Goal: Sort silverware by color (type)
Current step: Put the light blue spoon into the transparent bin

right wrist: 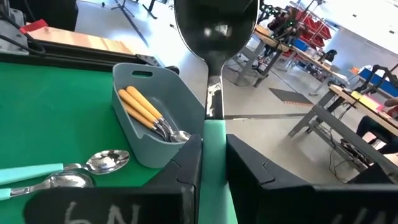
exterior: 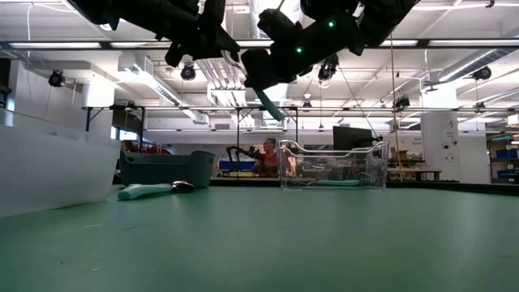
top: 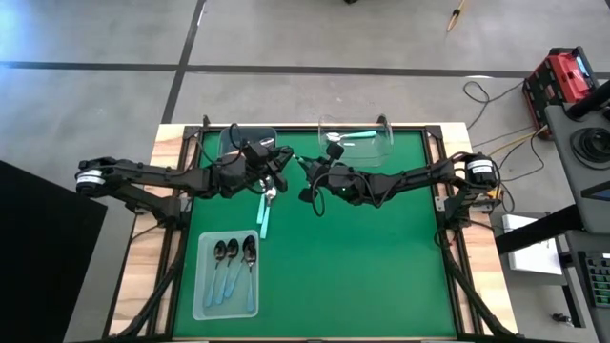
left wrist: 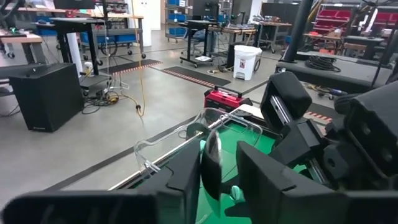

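1. Both arms meet above the far middle of the green table. The spot looks like a handover point.
2. Right gripper: clenched on the handle of a teal-handled spoon, held up in the air with its bowl pointing away from the wrist.
3. Left gripper: a spoon bowl shows between its fingers, most likely that same spoon. Whether they grip it or have let go, I cannot tell.
4. Done so far, by my reading: four dark-bowled spoons with light-blue handles lie in the clear tray at the near left; orange-handled spoons sit in the grey bin at the far left; one teal spoon lies in the clear bin at the far middle.
5. Left to do: two loose teal-handled spoons lie on the table near the grey bin, plus the one in the air.
6. I judge it well past halfway, the teal group alone unfinished.
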